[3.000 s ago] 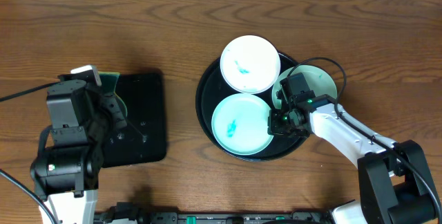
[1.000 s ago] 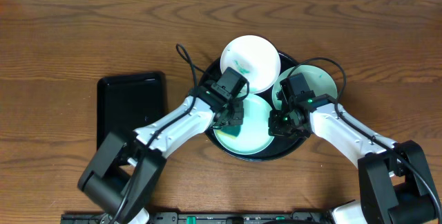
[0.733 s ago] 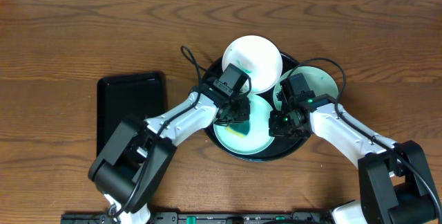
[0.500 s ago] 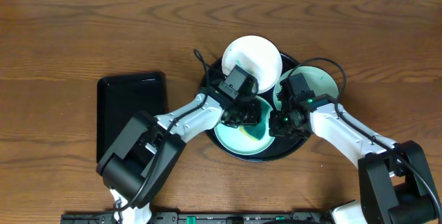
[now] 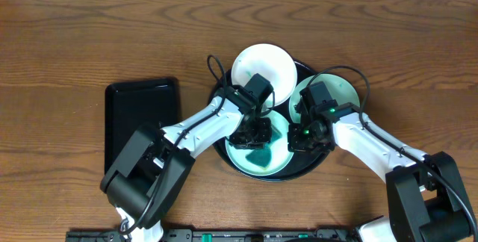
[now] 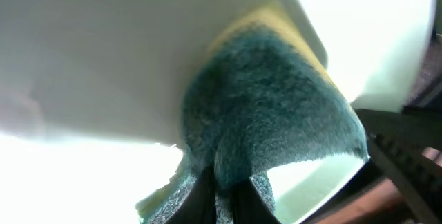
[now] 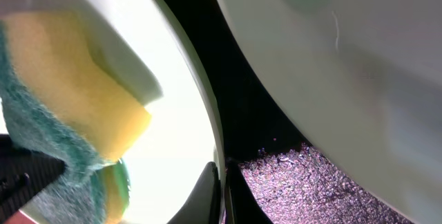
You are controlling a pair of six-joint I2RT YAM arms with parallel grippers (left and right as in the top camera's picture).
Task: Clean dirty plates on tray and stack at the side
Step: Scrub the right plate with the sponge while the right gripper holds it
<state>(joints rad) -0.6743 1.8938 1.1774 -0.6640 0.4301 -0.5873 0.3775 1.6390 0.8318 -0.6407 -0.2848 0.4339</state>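
Observation:
On the large round black tray [image 5: 308,167] lie three small plates. The front plate [image 5: 278,160] is pale mint with teal smears. My left gripper [image 5: 252,133] is shut on a green and yellow sponge [image 6: 269,120] and presses it onto this plate; its tips [image 6: 224,198] pinch the sponge's green side. At the plate's right rim my right gripper [image 5: 299,136] is shut on the edge, its fingers [image 7: 222,186] pinching the thin rim. The white plate [image 5: 261,66] sits at the tray's far side. The mint plate [image 5: 332,92] sits at the right.
A smaller rectangular black tray [image 5: 142,119] lies left of the round tray on the brown wooden table [image 5: 75,40]. The left arm crosses from the lower left over the round tray's left rim. A black cable loops above each wrist.
My left arm came from the rectangular tray with the sponge and dragged it across the front plate toward the near side. My right gripper kept its hold on the rim.

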